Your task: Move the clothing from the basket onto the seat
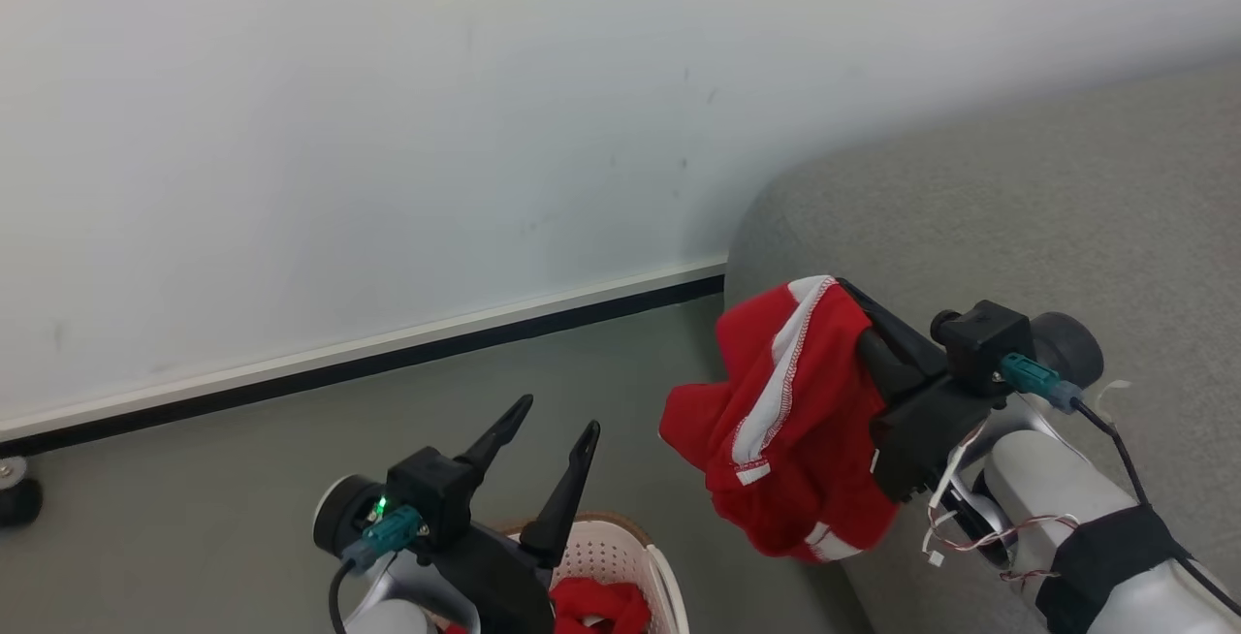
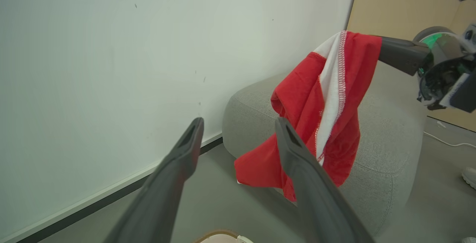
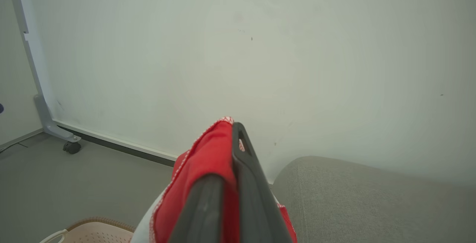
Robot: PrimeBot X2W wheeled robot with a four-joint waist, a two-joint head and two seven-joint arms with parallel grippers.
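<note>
A red garment with white trim, part of the clothing (image 1: pixel 776 421), hangs in the air with my right gripper (image 1: pixel 858 309) shut on its top edge. It dangles beside the rounded end of the grey seat (image 1: pixel 1018 227), over the floor. In the right wrist view the two fingers (image 3: pixel 245 183) are pressed together on the red fabric (image 3: pixel 200 176). My left gripper (image 1: pixel 560 421) stands open and empty above the cream basket (image 1: pixel 620 547), where more red clothing (image 1: pixel 596 610) lies. In the left wrist view the hanging garment (image 2: pixel 319 105) and the seat (image 2: pixel 386 131) are mostly behind and to the right of its right finger.
A white panel wall (image 1: pixel 388 130) with a dark base strip runs behind the grey floor. A caster wheel (image 3: pixel 71 147) of its stand sits at the left. A wooden panel (image 2: pixel 401 5) stands behind the seat. The basket rim (image 3: pixel 93 230) lies low in the right wrist view.
</note>
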